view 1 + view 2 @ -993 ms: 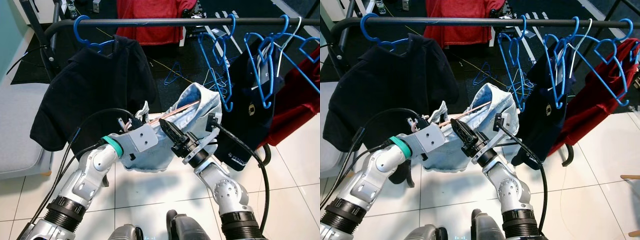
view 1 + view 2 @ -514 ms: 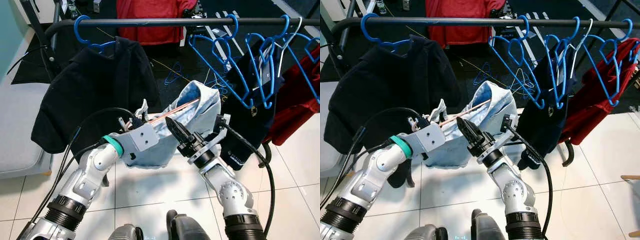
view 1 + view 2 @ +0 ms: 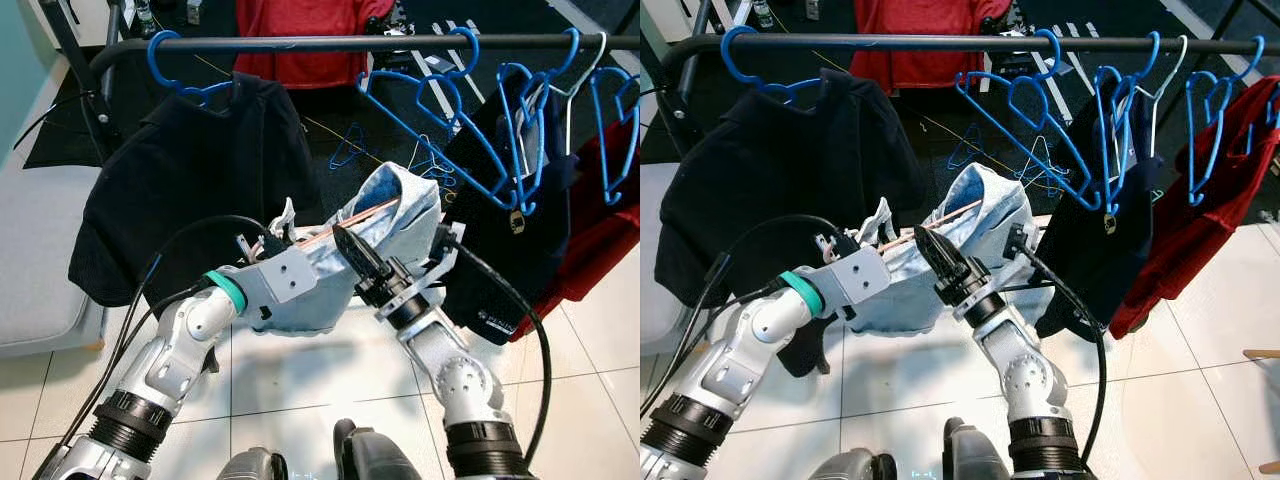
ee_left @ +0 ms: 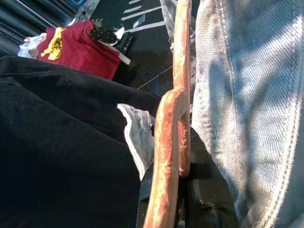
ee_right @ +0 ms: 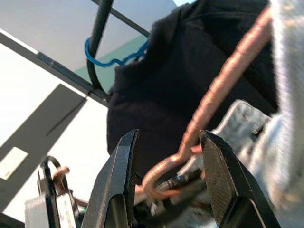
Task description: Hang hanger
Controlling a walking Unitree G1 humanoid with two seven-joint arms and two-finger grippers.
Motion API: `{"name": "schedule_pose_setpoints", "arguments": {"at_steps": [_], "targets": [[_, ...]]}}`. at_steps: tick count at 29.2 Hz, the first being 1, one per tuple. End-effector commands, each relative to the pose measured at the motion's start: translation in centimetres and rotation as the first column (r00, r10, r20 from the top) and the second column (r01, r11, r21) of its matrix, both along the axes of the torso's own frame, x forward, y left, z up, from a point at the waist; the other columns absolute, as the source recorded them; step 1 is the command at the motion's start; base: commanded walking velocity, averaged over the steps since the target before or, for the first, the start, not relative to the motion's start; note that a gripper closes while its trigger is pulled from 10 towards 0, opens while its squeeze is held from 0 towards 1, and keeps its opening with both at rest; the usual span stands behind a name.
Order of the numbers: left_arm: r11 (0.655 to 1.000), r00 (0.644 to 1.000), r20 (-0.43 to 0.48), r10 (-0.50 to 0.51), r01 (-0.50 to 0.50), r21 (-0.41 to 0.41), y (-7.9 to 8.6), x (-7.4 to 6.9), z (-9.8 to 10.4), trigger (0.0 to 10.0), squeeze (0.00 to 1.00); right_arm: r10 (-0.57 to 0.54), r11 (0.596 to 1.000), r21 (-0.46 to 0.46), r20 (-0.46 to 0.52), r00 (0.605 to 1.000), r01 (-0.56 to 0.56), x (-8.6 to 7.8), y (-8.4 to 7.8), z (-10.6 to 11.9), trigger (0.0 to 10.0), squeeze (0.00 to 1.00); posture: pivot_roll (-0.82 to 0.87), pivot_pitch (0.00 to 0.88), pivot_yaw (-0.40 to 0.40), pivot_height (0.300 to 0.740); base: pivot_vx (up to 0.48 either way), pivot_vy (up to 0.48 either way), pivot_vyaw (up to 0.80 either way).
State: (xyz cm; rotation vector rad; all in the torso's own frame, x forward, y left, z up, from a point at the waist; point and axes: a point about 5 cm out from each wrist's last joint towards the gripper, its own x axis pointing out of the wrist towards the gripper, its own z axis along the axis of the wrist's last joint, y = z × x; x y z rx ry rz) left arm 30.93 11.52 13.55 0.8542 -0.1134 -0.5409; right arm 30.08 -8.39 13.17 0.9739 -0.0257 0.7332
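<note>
Some blue hangers (image 3: pixel 455 120) on the black rail (image 3: pixel 330 43) have twisted about their hooks since a second ago, and my right arm has moved slightly up and to the right. I see the right gripper (image 5: pixel 166 183) spread open, its black fingers (image 5: pixel 216 180) on either side of the copper-coloured hanger (image 5: pixel 213 102), not closed on it. That hanger carries a pale blue denim garment (image 3: pixel 400 215), held below the rail between both arms. My left gripper (image 3: pixel 262 240) sits at the hanger's near-left end; I cannot tell whether it grips. A black polo shirt (image 3: pixel 190 175) hangs at far left, a red garment (image 3: pixel 1200 200) at right.
</note>
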Motion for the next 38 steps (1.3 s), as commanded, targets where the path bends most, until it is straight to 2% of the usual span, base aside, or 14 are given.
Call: {"name": "schedule_pose_setpoints", "arguments": {"at_steps": [1,8,9,10,21,26,27,30,31,38], "targets": [[0.999,0.999,0.028,-0.032,0.033,-0.012,-0.5,-0.4,0.6,10.0,0.0,0.006,0.999,0.049,-0.021,1.0,-0.005,-0.1,0.8,-0.5,10.0,0.0,-0.04,0.1,0.066,0.74,0.0,0.0,0.0],[0.999,0.999,0.027,-0.034,0.034,-0.013,-0.5,-0.4,0.6,10.0,0.0,0.001,0.998,0.057,-0.027,1.0,0.0,0.3,0.7,-0.4,10.0,0.0,-0.04,0.1,0.065,0.74,0.0,0.0,0.0],[0.999,0.999,0.026,-0.036,0.037,-0.014,-0.6,-0.4,0.6,10.0,0.0,-0.011,0.999,0.05,-0.04,0.999,0.013,0.6,0.5,-0.6,3.6,0.0,-0.04,0.1,0.066,0.74,0.0,0.0,0.0],[0.999,0.999,0.025,-0.038,0.038,-0.015,-0.6,-0.5,0.6,10.0,0.0,-0.014,0.999,0.047,-0.041,0.999,0.016,0.7,0.5,-0.6,0.0,0.0,-0.04,0.1,0.066,0.74,0.0,0.0,0.0],[0.999,0.999,0.025,-0.038,0.038,-0.02,-0.8,-0.4,0.6,10.0,0.0,-0.003,0.997,0.076,-0.051,0.999,0.007,0.9,0.6,-0.6,0.0,0.0,-0.04,0.101,0.064,0.74,0.0,0.0,0.0],[0.995,0.999,0.025,-0.027,0.03,-0.093,-0.9,-0.3,0.9,10.0,0.0,-0.006,0.995,0.095,-0.069,0.998,0.012,0.9,0.5,-0.8,0.0,0.0,-0.04,0.102,0.063,0.74,0.0,0.0,0.0],[0.993,0.999,0.02,-0.039,0.041,-0.111,-0.9,-0.4,0.9,10.0,0.08,-0.007,0.995,0.094,-0.071,0.997,0.014,1.0,0.5,-0.9,0.0,0.0,-0.04,0.102,0.063,0.74,0.0,0.0,0.0],[0.99,0.998,0.016,-0.052,0.054,-0.129,-0.9,-0.5,1.0,10.0,0.08,-0.008,0.996,0.093,-0.073,0.997,0.015,1.0,0.4,-0.9,0.0,0.0,-0.04,0.102,0.063,0.74,0.0,0.0,0.0],[0.988,0.997,0.008,-0.073,0.074,-0.132,-0.9,-0.7,1.0,10.0,1.0,-0.017,0.996,0.087,-0.08,0.997,0.024,1.1,0.4,-1.0,0.0,0.0,-0.04,0.102,0.063,0.74,0.0,0.0,0.0],[0.984,0.993,-0.013,-0.121,0.118,-0.136,-0.9,-1.1,0.8,10.0,1.0,-0.034,0.996,0.08,-0.092,0.995,0.042,1.3,0.3,-1.1,0.0,0.0,-0.04,0.101,0.063,0.74,0.0,0.0,0.0]]}}
